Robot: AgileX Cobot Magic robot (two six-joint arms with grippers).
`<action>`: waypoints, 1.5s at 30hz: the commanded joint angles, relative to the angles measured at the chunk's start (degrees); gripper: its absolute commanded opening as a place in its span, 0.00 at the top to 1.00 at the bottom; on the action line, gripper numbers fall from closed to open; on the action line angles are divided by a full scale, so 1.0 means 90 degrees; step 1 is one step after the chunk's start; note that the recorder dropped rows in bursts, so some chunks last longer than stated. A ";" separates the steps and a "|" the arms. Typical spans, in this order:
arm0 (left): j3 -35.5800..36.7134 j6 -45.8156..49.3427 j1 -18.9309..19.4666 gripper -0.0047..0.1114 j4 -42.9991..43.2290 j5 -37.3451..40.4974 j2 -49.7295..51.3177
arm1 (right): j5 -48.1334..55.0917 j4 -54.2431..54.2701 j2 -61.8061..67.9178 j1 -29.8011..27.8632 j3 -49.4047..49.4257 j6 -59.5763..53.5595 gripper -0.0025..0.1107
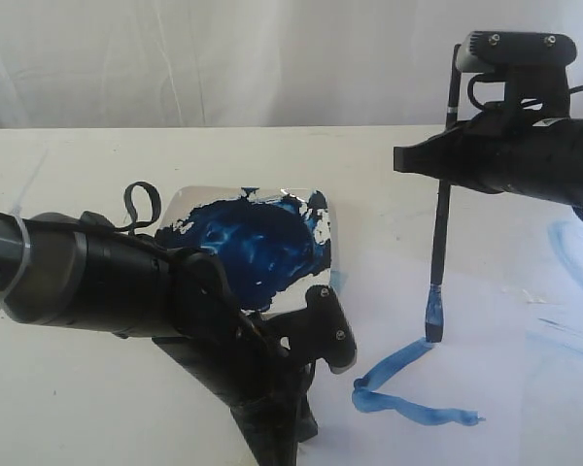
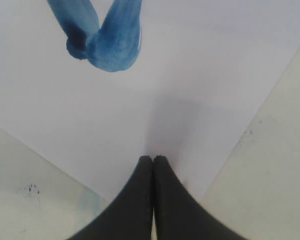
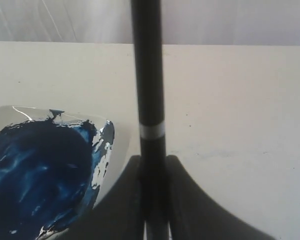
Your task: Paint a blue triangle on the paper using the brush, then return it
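Right claw (image 3: 154, 172): pinched on the black handle of the brush (image 1: 441, 233), close beside a narrow silver band (image 3: 152, 131); seen in the upper right of the exterior view.
Brush axis: almost upright, top end leaning a little toward the upper right of the frame, blue bristle tip down.
Tip place: touching the paper (image 1: 525, 379) at the upper end of the slanted stroke, right of centre, low in the frame.
Blue triangle (image 1: 398, 367): not closed; one stroke slanting down-left from the tip, one stroke running right along the lower edge, joined at the lower-left corner.
Deciding relation: free end of the lower stroke down and to the right of the tip, so probably a closing stroke in that direction.
Nearer arm: right one, already on the mark; left one well apart from the open side.
Left claw (image 2: 153, 160): fingers pressed together, tips resting on the paper near its corner, nothing between them; lower centre of the exterior view.
Plate (image 1: 187, 202): square, white, smeared dark blue, centre left, partly behind the left arm.
Table (image 1: 78, 155): cream, with pale blue streaks (image 1: 566, 254) at the far right.
Count: two arms, one brush, one plate, one paper, two strokes, one side missing.
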 commanded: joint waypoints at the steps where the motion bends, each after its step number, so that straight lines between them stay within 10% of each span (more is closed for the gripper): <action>1: 0.0038 -0.0018 -0.0012 0.96 -0.0054 0.0210 0.0104 | -0.0038 0.0021 0.0101 0.0009 -0.0054 0.0022 0.98; 45: 0.0038 -0.0018 -0.0012 0.96 -0.0054 0.0226 0.0104 | 0.1355 -0.0500 -0.0238 -0.0003 -0.0019 -0.0029 0.98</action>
